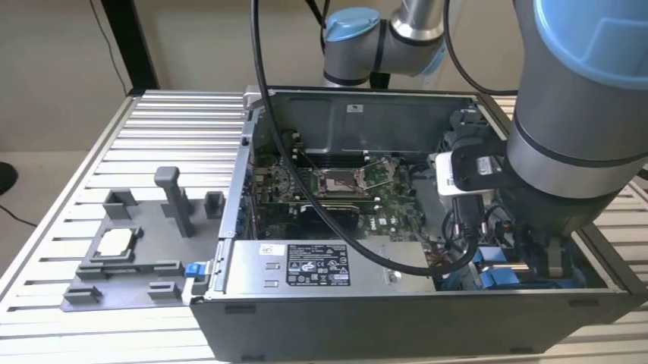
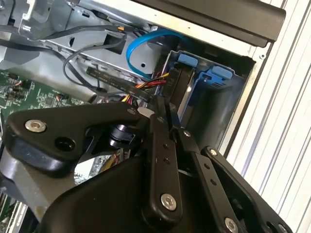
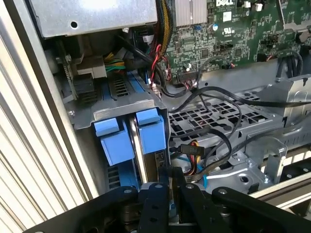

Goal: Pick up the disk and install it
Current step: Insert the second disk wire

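The disk [image 3: 138, 155] stands on edge in the drive bay at the case's front corner, a silver strip between two blue carrier tabs [image 3: 151, 130]. In the second wrist view the blue tabs [image 2: 187, 61] sit at the mouth of the grey bay. My gripper [image 3: 170, 172] is shut, its black fingers pressed together, with the tips right at the disk's exposed edge beside the tabs. The second wrist view shows the gripper [image 2: 164, 105] pointing into the same bay. In the exterior view the arm [image 1: 577, 144] reaches down into the case over the blue carrier [image 1: 496, 274].
The grey power-supply box [image 1: 314, 265] lies along the case front beside the bay. The green motherboard [image 1: 344, 189] fills the case floor. Loose black cables [image 3: 214, 141] and a blue cable [image 2: 136, 48] run close to the bay. A grey fixture [image 1: 132, 258] with a small chip [image 1: 117, 241] sits outside.
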Robot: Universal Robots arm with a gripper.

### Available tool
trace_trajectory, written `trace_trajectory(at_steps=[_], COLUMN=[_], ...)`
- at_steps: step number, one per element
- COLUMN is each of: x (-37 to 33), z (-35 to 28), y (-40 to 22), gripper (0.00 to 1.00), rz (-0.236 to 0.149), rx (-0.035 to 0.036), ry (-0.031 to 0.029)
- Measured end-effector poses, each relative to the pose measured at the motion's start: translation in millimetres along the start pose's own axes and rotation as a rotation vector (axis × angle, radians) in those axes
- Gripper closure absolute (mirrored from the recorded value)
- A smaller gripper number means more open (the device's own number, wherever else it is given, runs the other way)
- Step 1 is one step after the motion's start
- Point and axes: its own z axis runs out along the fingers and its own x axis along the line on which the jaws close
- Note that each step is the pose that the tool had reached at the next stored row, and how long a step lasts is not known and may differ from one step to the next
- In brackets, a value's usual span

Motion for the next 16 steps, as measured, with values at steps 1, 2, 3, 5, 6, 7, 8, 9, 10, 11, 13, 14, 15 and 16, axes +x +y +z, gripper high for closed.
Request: trace_trajectory(at_steps=[1,2,3,5,6,7,8,9,10,11,13,14,15,16], x=[0.1,0.2,0.5,1.1,1.4,1.7,2.1,2.6,3.0,3.5,4.3,4.5,4.6,4.7], z=[0.0,0.2,0.4,0.2,0.3,0.4,0.3,0.3,0.3,0.2,0.2,0.3,0.4,0.6], y=[0.0,0.1,0.1,0.0,0.0,0.0,-0.2,-0.2,-0.3,-0.5,-0.6,-0.6,-0.6,-0.5], gripper=[1.0,1.0,1.0,1.0,1.0,1.0,1.0,1.0,1.0,1.0,1.0,1.0,1.0,1.0], rz=[0.0,0.0,0.0,0.0,0.0,0.0,0.0,0.0,0.0,0.0,0.0,0.0,0.0,-0.001], rx=[0.0006,0.0009,0.0012,0.0015,0.0017,0.0018,0.0018,0.0019,0.0019,0.0019,0.0019,0.0019,0.0022,0.0026], ry=[0.0,-0.0003,-0.0005,-0.0001,-0.0004,-0.0004,-0.0003,-0.0003,-0.0004,-0.0004,-0.0003,-0.0004,-0.0004,-0.0004])
